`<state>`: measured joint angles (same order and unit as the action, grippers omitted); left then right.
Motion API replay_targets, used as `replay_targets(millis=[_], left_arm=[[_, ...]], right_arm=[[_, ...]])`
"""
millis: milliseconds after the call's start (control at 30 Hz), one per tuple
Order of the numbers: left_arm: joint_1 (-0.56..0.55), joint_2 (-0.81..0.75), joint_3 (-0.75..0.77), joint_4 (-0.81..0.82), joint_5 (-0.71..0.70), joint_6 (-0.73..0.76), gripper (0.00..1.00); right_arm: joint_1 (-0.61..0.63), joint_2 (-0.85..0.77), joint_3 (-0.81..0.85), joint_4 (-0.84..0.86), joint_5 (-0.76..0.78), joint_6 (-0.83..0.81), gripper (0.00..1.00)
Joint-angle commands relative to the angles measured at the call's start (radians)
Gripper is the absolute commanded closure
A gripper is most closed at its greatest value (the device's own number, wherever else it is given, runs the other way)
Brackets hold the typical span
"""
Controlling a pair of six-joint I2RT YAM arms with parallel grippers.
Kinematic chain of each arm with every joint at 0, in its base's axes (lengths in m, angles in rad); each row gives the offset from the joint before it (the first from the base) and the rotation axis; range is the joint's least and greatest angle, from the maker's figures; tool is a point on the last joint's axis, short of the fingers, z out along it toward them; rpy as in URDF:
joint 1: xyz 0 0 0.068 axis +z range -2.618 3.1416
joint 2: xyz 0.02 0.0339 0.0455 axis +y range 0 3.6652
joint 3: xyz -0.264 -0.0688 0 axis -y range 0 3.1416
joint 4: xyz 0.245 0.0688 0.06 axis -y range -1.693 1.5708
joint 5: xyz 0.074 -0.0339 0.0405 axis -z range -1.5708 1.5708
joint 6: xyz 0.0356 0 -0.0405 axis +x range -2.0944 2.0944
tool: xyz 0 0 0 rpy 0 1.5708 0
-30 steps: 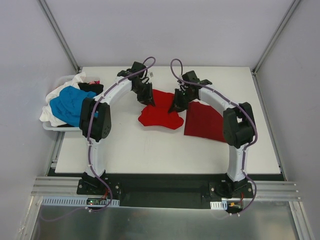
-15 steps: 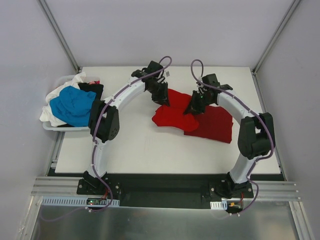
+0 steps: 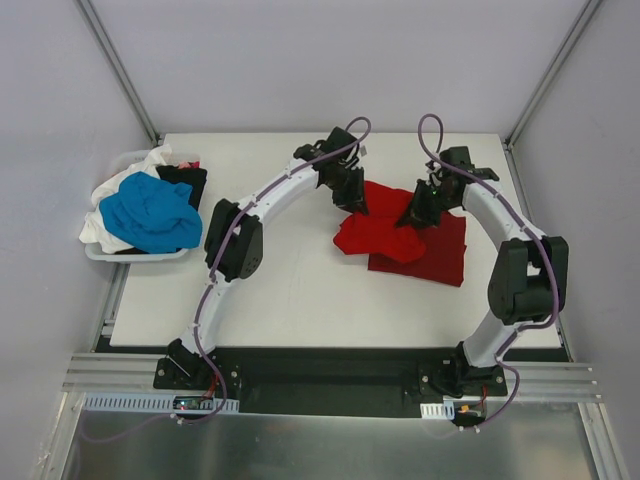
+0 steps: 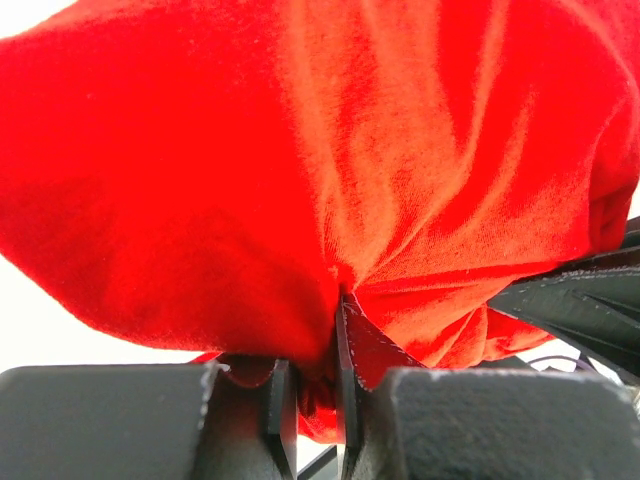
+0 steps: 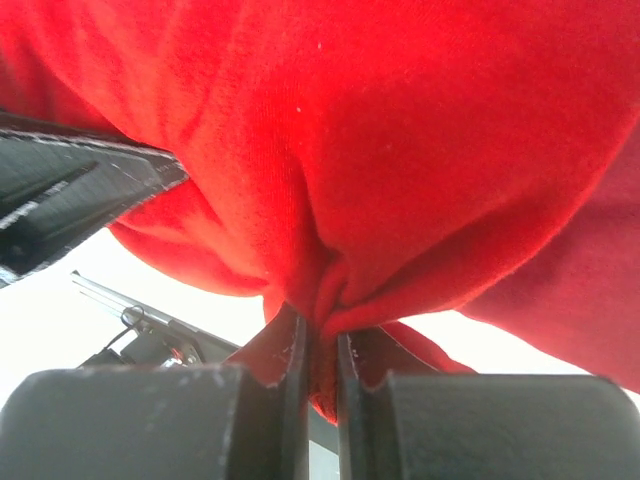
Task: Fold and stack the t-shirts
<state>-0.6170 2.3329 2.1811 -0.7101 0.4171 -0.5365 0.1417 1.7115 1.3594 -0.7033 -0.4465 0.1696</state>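
Note:
A bright red folded t-shirt (image 3: 378,234) hangs between both grippers above the right half of the table, its right part over a darker red folded t-shirt (image 3: 440,250) lying flat. My left gripper (image 3: 353,196) is shut on its far left edge; red cloth (image 4: 330,180) bunches between the jaws. On the far right edge my right gripper (image 3: 413,212) is shut too, with the red cloth (image 5: 400,150) pinched and filling that view.
At the table's left edge a white bin (image 3: 110,253) holds a heap of blue (image 3: 150,212), white and black shirts. Grey walls enclose the white table (image 3: 300,290) on three sides.
Both arms have carried the bright red t-shirt to the right, from the table's middle onto the darker red folded one. Both grips stayed shut.

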Motion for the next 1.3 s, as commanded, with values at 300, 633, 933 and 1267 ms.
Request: replay_targets(millis=[300,633,933,1267], left_arm=[[-0.084,0.058,0.068,-0.037,-0.058,-0.039,0.99],[-0.112,0.141,0.13,-0.02,-0.049,-0.062,0.98],[-0.112,0.217,0.177,-0.008,-0.054,-0.057,0.98],[-0.056,0.215,0.149,0.012,-0.07,-0.046,0.97]], right_arm=[[-0.163,-0.228,-0.166,-0.074,0.032,-0.059,0.99],[-0.254,-0.265,-0.218,-0.081,0.051,-0.047,0.99],[-0.353,-0.244,-0.209,-0.107,0.051,-0.056,0.99],[-0.386,-0.23,-0.22,-0.119,0.071,-0.044,0.99]])
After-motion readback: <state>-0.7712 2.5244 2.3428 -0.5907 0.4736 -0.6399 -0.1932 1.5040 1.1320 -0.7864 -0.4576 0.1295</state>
